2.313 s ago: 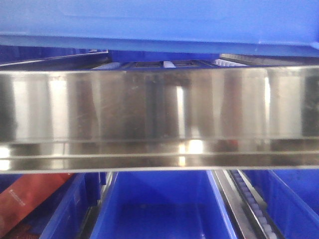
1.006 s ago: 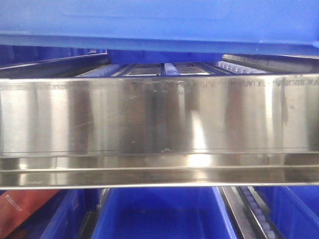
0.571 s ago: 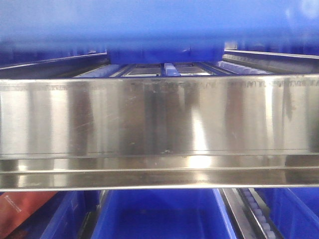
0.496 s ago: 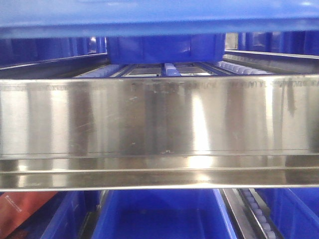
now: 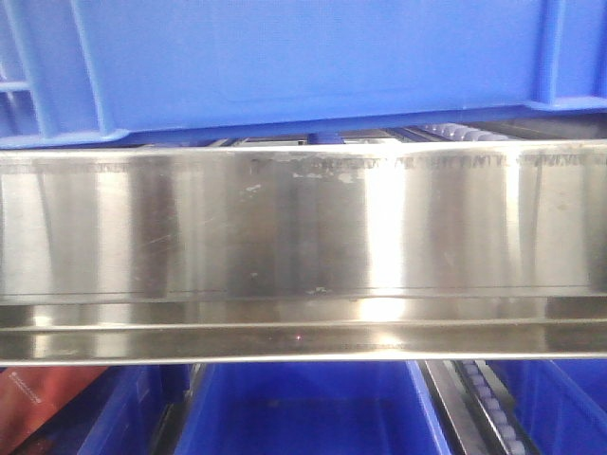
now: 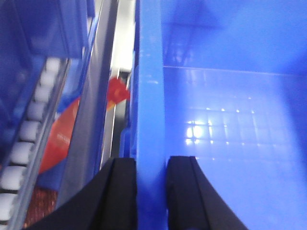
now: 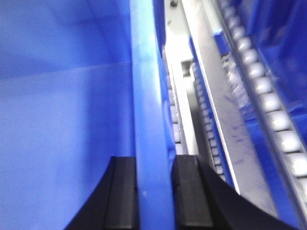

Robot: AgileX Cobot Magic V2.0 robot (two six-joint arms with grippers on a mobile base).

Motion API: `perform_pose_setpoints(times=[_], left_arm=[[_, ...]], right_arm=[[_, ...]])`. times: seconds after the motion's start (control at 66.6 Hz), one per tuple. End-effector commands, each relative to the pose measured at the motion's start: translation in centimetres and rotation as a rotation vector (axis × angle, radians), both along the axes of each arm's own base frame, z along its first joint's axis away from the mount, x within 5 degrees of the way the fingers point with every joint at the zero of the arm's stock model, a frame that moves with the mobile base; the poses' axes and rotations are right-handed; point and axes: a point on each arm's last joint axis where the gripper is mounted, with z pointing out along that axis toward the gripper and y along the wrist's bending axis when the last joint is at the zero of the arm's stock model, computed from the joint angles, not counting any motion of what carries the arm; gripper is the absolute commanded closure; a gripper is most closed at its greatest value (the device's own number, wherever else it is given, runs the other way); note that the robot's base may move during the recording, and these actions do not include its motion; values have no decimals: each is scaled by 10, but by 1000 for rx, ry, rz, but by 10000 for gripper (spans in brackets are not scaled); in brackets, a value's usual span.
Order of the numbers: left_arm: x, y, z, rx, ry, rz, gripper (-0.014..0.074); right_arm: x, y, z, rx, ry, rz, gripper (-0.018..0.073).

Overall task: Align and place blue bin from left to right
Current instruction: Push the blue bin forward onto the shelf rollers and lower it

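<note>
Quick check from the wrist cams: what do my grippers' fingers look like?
The left gripper shows two matte black fingers, flat-faced, widening toward the base. The right gripper has the same black, blocky fingers. No cables or markings are visible.

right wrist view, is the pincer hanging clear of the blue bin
No, the right pincer has one finger on each side of the blue bin's rim, clamping it.

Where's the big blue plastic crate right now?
Front view: the large bright-blue plastic crate fills the top, directly above the shiny steel beam, with the left pincer and right pincer clamping its side rims.
</note>
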Motion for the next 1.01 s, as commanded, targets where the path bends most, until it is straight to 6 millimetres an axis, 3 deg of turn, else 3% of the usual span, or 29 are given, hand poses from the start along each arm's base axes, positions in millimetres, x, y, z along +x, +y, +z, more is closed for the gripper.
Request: perform_pose_setpoints(times=[0.0, 0.586, 0.991], left_arm=[[5, -21, 14, -130, -126, -102, 707], [22, -27, -6, -75, -95, -96, 707], [25, -27, -10, -52, -89, -91, 707]], right_arm=[[4, 16, 20, 149, -172, 104, 629], [29, 30, -14, 92, -98, 99, 629], [30, 28, -16, 80, -78, 88, 629]])
